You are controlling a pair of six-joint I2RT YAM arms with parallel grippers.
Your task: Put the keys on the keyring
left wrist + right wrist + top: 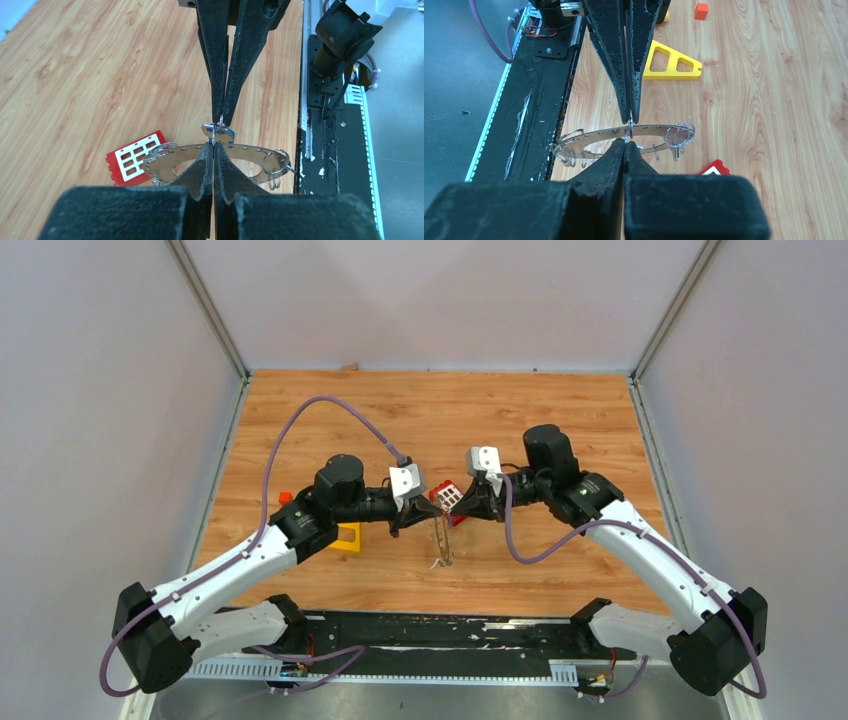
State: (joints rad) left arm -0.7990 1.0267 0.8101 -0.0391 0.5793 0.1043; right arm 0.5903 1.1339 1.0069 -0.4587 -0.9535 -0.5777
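My left jaws clench the keyring rim; my right jaws, tip to tip with them, pinch what looks like the blue-headed key.

A light wooden tabletop fills the middle of the top view. Near its centre sits a red plastic block with white squares. In the right wrist view, a yellow triangular frame lies upper centre, with a small orange cube, perhaps plastic, at the top edge.
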